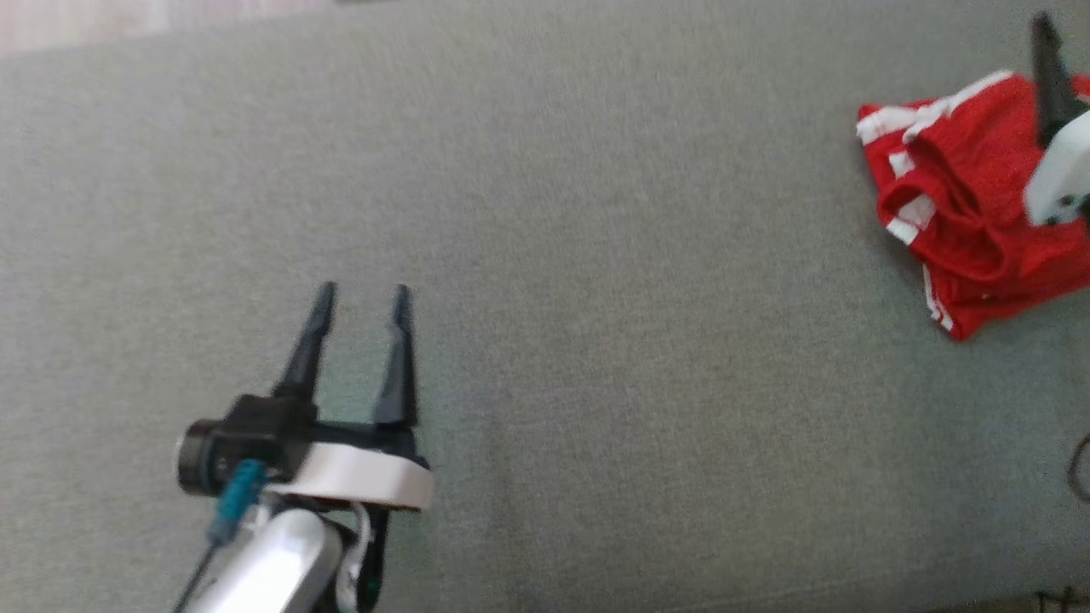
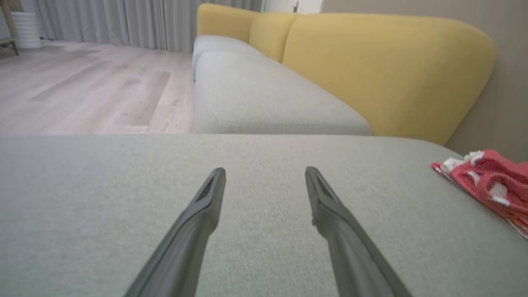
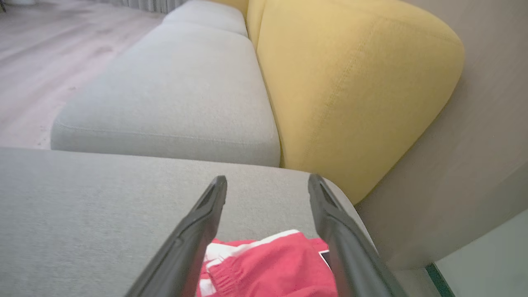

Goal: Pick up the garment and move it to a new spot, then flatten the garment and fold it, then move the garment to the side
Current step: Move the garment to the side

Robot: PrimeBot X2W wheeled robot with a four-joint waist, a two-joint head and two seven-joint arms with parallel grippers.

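Head view: left gripper (image 1: 364, 291) is hovering over bare grey woven sofa seat cushion (image 1: 596, 255), fingers spread wide, gripping nothing. The red mesh sports garment with white stripes (image 1: 962, 213) is lying bunched at the far right of the cushion. The right arm's pale housing (image 1: 1060, 174) and one dark finger (image 1: 1050, 81) are sitting over it at the frame edge.

Left wrist view: both fingers are pointing across empty cushion. The garment is showing well off to the right, near the cushion's end, below the rounded mustard-yellow fabric backrest (image 2: 387, 70).

Right wrist view: right gripper (image 3: 268, 178) is hanging with its jaws fully apart. The garment is lying under and between the fingers, not pinched. The cushion's corner and the beige wall (image 3: 474, 165) are sitting just beyond.

Risks, as I'm reading it:
- A fingertip could be catching the mesh, so a lift would be dragging the pile open.
- The garment is sitting close to the cushion edge, so a sideways nudge could be tipping it off.
- The layers are looking loose and uneven, so any fold may be slumping.
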